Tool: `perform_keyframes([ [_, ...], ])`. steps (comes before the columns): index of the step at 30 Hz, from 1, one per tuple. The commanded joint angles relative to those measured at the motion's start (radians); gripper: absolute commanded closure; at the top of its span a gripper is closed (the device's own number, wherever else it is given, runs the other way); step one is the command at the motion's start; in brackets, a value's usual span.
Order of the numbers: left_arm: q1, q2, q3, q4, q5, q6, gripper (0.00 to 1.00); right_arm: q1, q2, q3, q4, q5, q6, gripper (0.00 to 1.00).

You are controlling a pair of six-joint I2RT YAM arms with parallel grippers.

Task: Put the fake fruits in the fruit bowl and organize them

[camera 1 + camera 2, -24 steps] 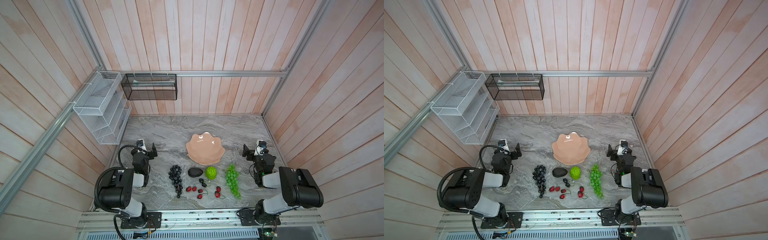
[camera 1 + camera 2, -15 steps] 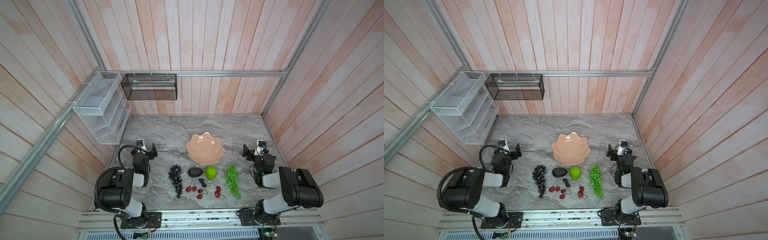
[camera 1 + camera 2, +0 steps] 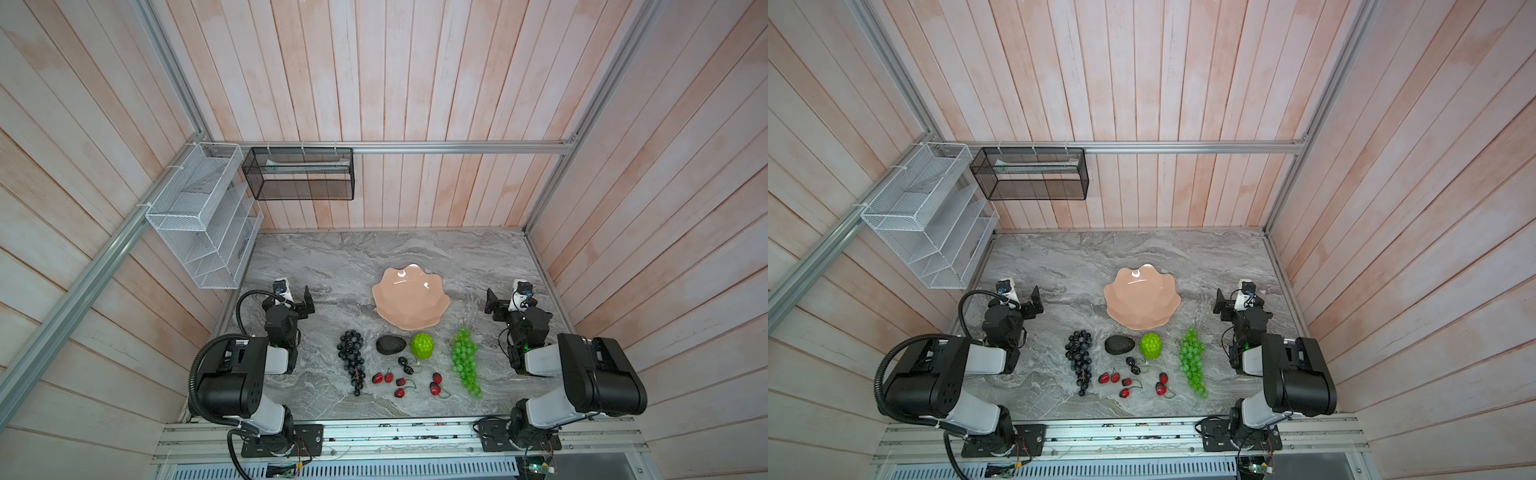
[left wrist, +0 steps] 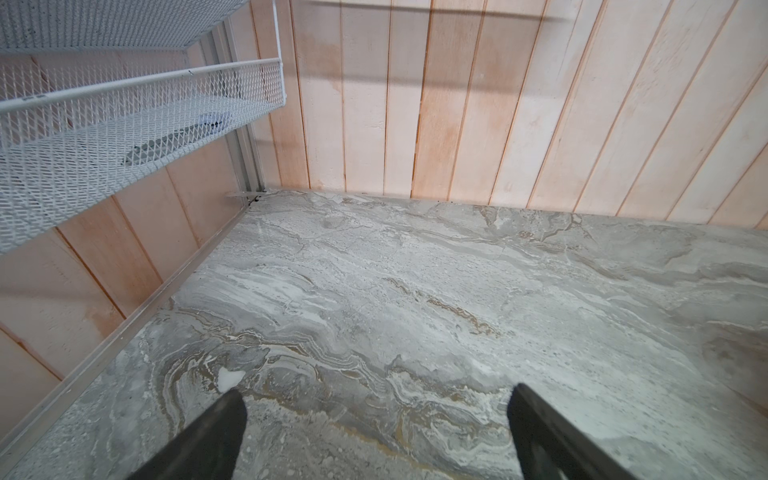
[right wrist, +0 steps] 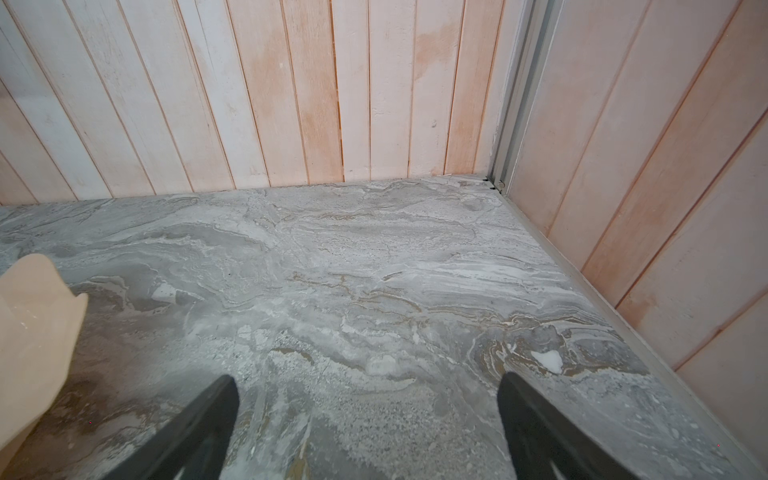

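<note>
Counting across the grey marble table [image 3: 353,257], you have one fruit bowl [image 3: 409,297] near the middle, and every fruit lies on the marble on its near side, outside it. From left to right in both top views there is one dark purple grape bunch [image 3: 352,359], one black avocado [image 3: 390,345], one bright green knobbly fruit [image 3: 422,345] just beside the bowl's near rim, and one translucent green grape bunch [image 3: 465,365]. Nearer still, between the two bunches, sit six red cherries [image 3: 401,381] in three pairs and one pair of black berries [image 3: 406,365]. Your two arms rest at the table's left and right edges. The left gripper [image 4: 374,409] stands spread wide over bare marble, grasping nothing. The right gripper [image 5: 368,399] is likewise released and empty, with the bowl to its left and apart from it. One white wire rack [image 3: 199,224] and one black mesh basket [image 3: 299,174] hang at the far-left corner.
</note>
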Motion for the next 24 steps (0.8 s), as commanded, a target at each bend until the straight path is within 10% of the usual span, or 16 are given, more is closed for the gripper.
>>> perform_keyframes([
  [1,0.000,-0.023,-0.001,0.012,-0.030,-0.024,0.00,0.004,-0.020,0.006,0.018,0.054,0.028,0.02],
  [7,-0.004,-0.061,0.052,-0.098,-0.081,-0.030,0.00,0.004,-0.185,0.100,-0.272,0.118,0.055,0.03],
  [17,-0.035,-0.158,0.533,-1.025,-0.222,-0.225,0.00,0.012,-0.449,0.299,-0.767,-0.074,0.233,0.09],
  [24,-0.210,-0.206,0.631,-1.269,-0.225,-0.321,0.00,0.180,-0.551,0.397,-1.176,-0.172,0.249,0.12],
])
